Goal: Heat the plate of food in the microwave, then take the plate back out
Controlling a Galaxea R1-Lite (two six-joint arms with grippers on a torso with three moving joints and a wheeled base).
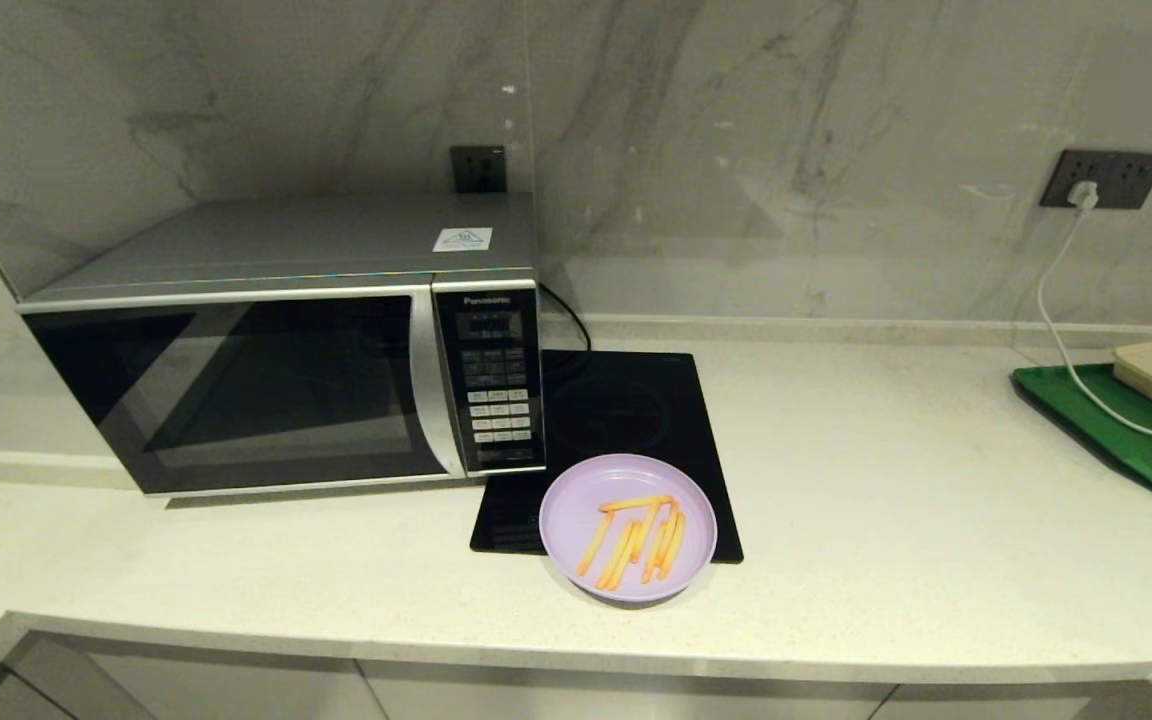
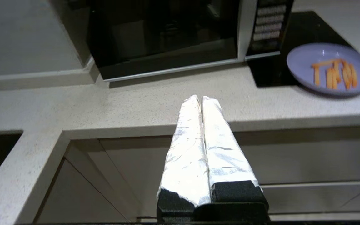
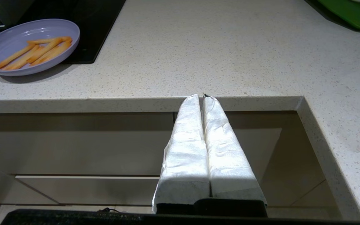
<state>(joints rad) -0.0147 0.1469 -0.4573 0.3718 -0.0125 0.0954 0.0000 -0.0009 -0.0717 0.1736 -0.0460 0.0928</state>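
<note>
Both grippers closed and empty, off the counter's front edge.

Left gripper (image 2: 201, 99) has its wrapped fingers (image 2: 187, 147) pressed together, tips over the counter (image 1: 886, 500) edge before the microwave (image 1: 286, 380); right gripper (image 3: 201, 97) likewise shut at the edge. Microwave door appears closed. The plate of food (image 1: 628, 526) sits outside it, partly on the black hob (image 1: 626, 410), fries apparently undisturbed.
</note>
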